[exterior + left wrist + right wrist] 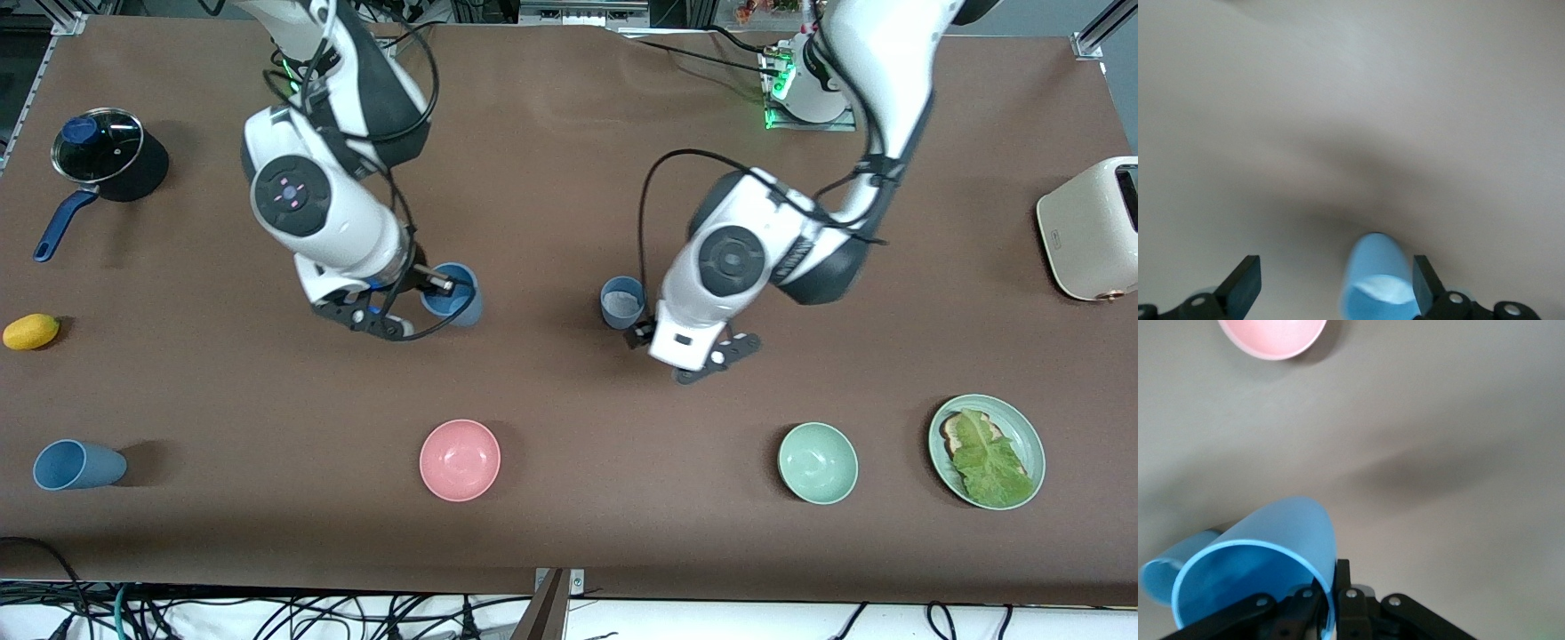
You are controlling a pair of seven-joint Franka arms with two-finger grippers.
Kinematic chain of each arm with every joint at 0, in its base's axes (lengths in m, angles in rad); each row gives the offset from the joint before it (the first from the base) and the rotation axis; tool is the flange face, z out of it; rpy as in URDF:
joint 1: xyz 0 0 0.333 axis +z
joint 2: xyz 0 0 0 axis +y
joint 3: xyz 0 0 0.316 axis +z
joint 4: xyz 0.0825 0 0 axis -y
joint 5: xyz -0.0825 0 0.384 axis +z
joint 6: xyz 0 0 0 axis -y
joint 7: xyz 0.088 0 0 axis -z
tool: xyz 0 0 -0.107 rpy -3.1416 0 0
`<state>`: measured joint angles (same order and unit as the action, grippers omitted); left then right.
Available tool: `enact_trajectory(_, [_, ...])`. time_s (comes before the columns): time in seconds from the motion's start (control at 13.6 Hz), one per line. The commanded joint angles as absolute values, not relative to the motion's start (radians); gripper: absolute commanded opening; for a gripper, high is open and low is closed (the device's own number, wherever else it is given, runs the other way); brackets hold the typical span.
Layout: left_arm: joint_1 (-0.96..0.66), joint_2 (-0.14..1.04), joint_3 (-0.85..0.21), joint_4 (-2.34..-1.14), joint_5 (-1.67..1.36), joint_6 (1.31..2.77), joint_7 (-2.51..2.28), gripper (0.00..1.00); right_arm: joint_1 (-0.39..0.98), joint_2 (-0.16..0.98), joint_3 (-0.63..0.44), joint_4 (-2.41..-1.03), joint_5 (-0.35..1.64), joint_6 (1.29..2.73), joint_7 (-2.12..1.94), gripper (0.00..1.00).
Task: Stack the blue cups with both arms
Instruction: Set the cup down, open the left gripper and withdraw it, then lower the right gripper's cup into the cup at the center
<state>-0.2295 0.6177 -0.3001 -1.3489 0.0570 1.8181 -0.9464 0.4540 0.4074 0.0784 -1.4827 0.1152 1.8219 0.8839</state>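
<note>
My right gripper (pixel 437 286) is shut on the rim of a mid blue cup (pixel 455 298), one finger inside and one outside; the right wrist view shows the gripper (pixel 1331 590) holding the tilted cup (pixel 1271 547). A greyer blue cup (pixel 621 302) with a whitish inside stands upright mid-table. My left gripper (pixel 680 356) is open just beside it; in the left wrist view the gripper (pixel 1338 287) has the cup (pixel 1378 280) between its fingers (pixel 1245 283), close to one of them. A third blue cup (pixel 76 465) lies on its side near the front edge at the right arm's end.
A pink bowl (pixel 460 460), also in the right wrist view (pixel 1271 337), and a pale green bowl (pixel 818 462) sit nearer the camera. A green plate (pixel 1027 436) holds toast and lettuce. A lidded pot (pixel 107 151), a lemon (pixel 31 332) and a toaster (pixel 1093 227) stand at the table's ends.
</note>
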Motion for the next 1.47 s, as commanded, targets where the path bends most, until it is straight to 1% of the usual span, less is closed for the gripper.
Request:
enact_trajectory(0.0, [-0.085,0.555,-0.310,-1.364,0.021,1.695,-0.732,1.00,0.533,0.429,0.101,-1.447,0.121,1.824,1.061,0.00])
enact_trajectory(0.44, [0.138,0.542,-0.302,-1.364,0.040,1.634,-0.396,1.00,0.693,0.478,0.100,-1.443,0.112,1.998,1.304,0.00])
enact_trajectory(0.51, [0.170,0.541,-0.299,-1.364,0.041,1.634,-0.334,1.00,0.715,0.501,0.098,-1.427,0.103,2.025,1.328,0.00])
enact_trajectory(0.66, [0.216,0.541,-0.301,-1.365,0.040,1.631,-0.290,1.00,0.745,0.573,0.098,-1.355,0.052,2.028,1.389,0.00])
enact_trajectory(0.88, [0.229,0.541,-0.298,-1.367,0.041,1.629,-0.282,1.00,0.794,0.672,0.097,-1.260,-0.020,2.029,1.482,0.00])
enact_trajectory(1.1, [0.259,0.540,-0.293,-1.365,0.043,1.623,-0.184,1.00,0.810,0.686,0.094,-1.252,-0.021,2.036,1.485,0.00])
enact_trajectory(1.4, [0.288,0.494,-0.291,-1.374,0.112,1.569,-0.124,1.00,0.802,0.696,0.089,-1.223,-0.021,2.072,1.483,0.00])
